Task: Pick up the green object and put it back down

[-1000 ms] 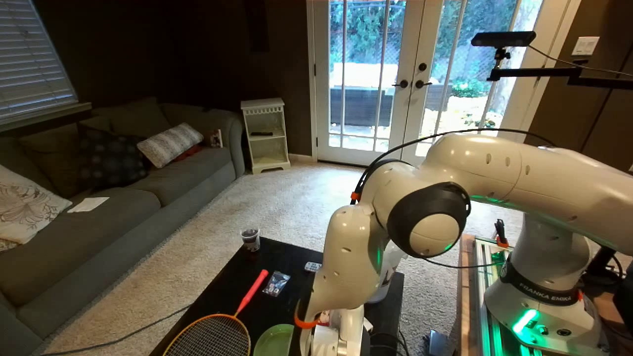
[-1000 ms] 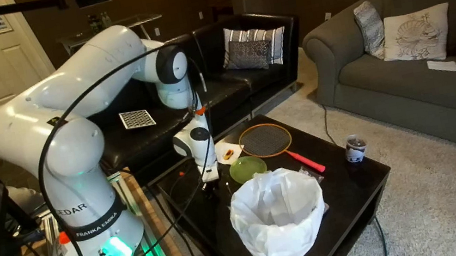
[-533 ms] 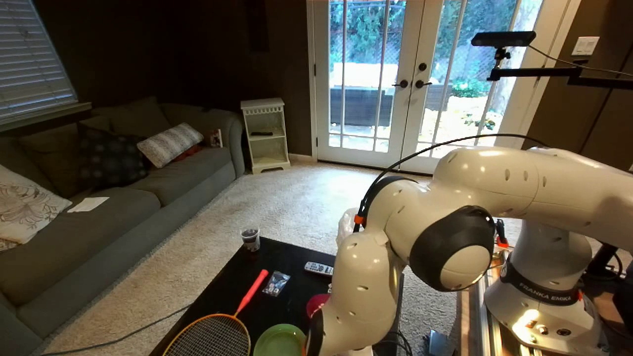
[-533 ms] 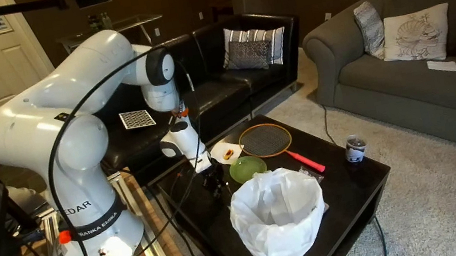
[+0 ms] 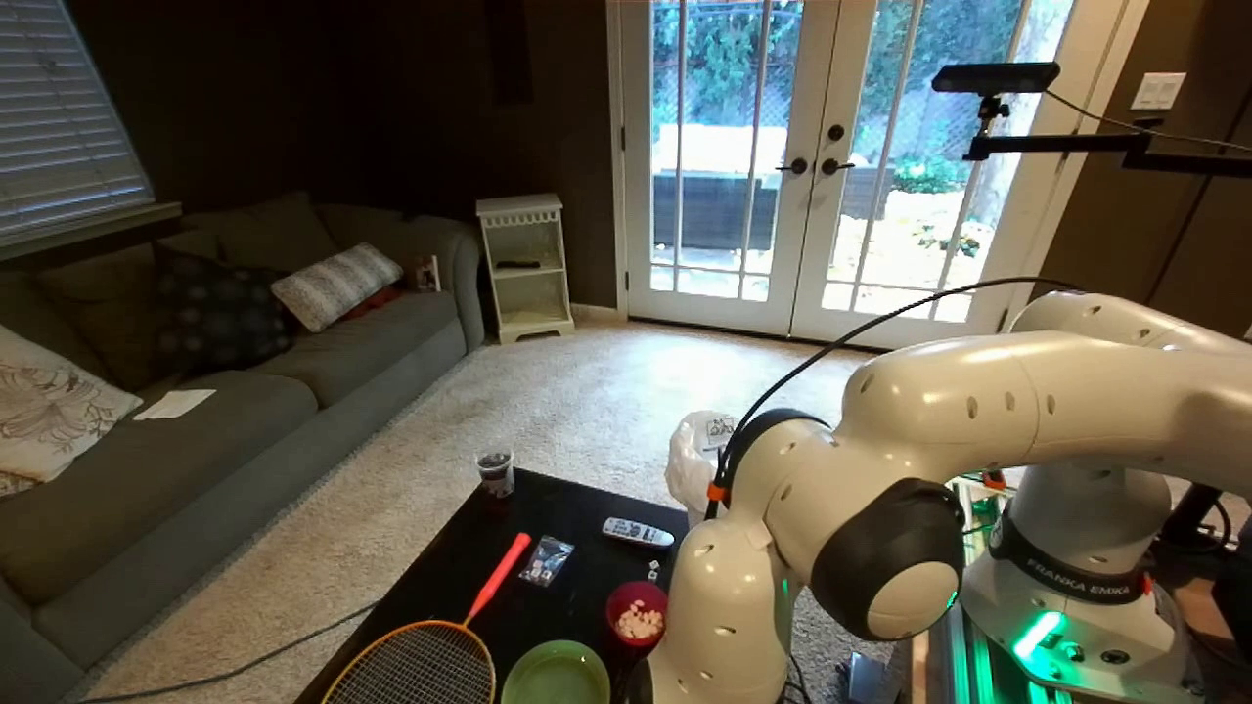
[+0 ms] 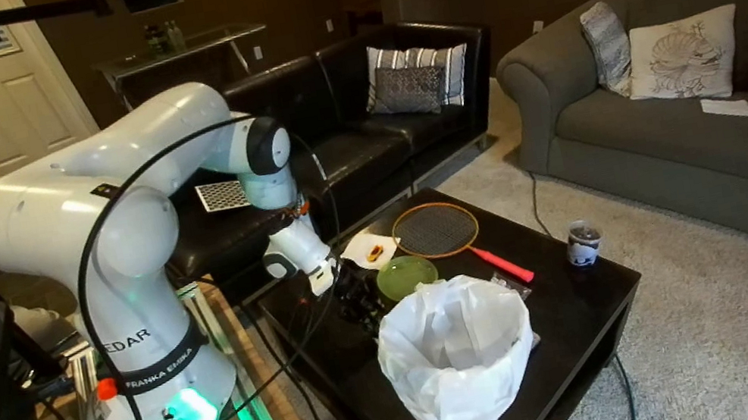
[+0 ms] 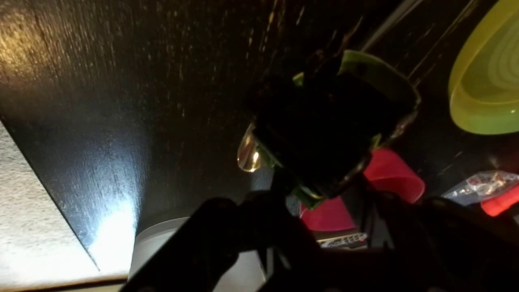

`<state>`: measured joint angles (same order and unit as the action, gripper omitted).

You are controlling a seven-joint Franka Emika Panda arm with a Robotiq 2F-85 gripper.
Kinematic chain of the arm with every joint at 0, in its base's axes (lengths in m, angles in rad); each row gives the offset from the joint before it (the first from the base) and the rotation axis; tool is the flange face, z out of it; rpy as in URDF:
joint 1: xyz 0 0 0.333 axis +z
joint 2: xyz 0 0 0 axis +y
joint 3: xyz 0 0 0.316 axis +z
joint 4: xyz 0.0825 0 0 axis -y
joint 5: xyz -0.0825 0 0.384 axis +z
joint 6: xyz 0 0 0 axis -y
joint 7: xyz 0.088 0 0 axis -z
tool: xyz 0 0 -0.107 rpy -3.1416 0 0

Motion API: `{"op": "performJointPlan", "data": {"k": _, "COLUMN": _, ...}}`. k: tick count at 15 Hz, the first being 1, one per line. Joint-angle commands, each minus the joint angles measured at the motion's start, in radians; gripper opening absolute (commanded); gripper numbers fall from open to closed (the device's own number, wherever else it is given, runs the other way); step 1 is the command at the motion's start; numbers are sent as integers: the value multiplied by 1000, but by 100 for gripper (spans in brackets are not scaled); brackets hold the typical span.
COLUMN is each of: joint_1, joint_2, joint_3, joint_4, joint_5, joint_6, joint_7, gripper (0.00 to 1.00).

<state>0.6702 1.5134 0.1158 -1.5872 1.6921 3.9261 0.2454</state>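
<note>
My gripper [image 7: 320,166] reaches up from the bottom of the wrist view, its dark fingers on either side of a dark-bodied green object. Green shows along the rim and edges of this green object [image 7: 371,67]; deep shadow hides most of its body. The jaws appear shut on it. In an exterior view the gripper [image 6: 367,307] slants down over the black table, left of a green plate [image 6: 407,277]. What it holds hardly shows there, and its height above the table cannot be told. An exterior view also has the plate [image 5: 556,673], but my gripper is hidden.
A red bowl [image 5: 637,616] with pale pieces, a remote [image 5: 638,532], a small bag [image 5: 546,560] and a racket [image 5: 501,577] share the table [image 6: 563,323]. A tall white-lined bin [image 6: 460,372] stands close to the gripper. Farther off is a cup [image 6: 583,244].
The gripper has swung from nearly upright to a slant, its tip shifting toward the plate and bin. The arm sits lower, and the red bowl and remote have come out from behind it.
</note>
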Motion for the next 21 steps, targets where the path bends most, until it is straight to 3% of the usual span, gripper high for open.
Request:
{"op": "performJointPlan", "data": {"k": 1, "joint_1": 37, "joint_2": -2, "joint_3": -35, "joint_4": 19, "joint_5": 61, "joint_6": 24, "joint_7": 34, "gripper": 13}}
{"op": "performJointPlan", "data": {"k": 6, "joint_1": 32, "joint_2": -14, "joint_3": -41, "joint_4": 24, "joint_5": 94, "joint_6": 11, "joint_7": 36, "gripper": 13}}
{"op": "performJointPlan", "data": {"k": 9, "joint_1": -64, "joint_2": -15, "joint_3": 33, "joint_4": 19, "joint_5": 62, "joint_6": 74, "joint_7": -4, "gripper": 13}}
{"op": "performJointPlan", "data": {"k": 10, "joint_1": -19, "joint_2": -15, "joint_3": -10, "joint_4": 34, "joint_5": 146, "joint_6": 40, "joint_7": -44, "gripper": 13}}
{"op": "performJointPlan", "data": {"k": 13, "joint_1": -42, "joint_2": -16, "joint_3": -5, "joint_4": 40, "joint_5": 203, "joint_6": 52, "joint_7": -104, "gripper": 13}}
{"op": "performJointPlan", "data": {"k": 14, "joint_1": -110, "joint_2": -16, "joint_3": 55, "joint_4": 26, "joint_5": 136, "joint_6": 100, "joint_7": -91, "gripper": 13}}
{"op": "performJointPlan", "data": {"k": 15, "joint_1": -61, "joint_2": -15, "joint_3": 6, "joint_4": 45, "joint_5": 227, "joint_6": 54, "joint_7": -143, "gripper": 13}}
{"op": "performJointPlan", "data": {"k": 21, "joint_1": -129, "joint_2": -17, "joint_3": 37, "joint_4": 76, "joint_5": 376, "joint_6": 77, "joint_7": -286, "gripper": 13}}
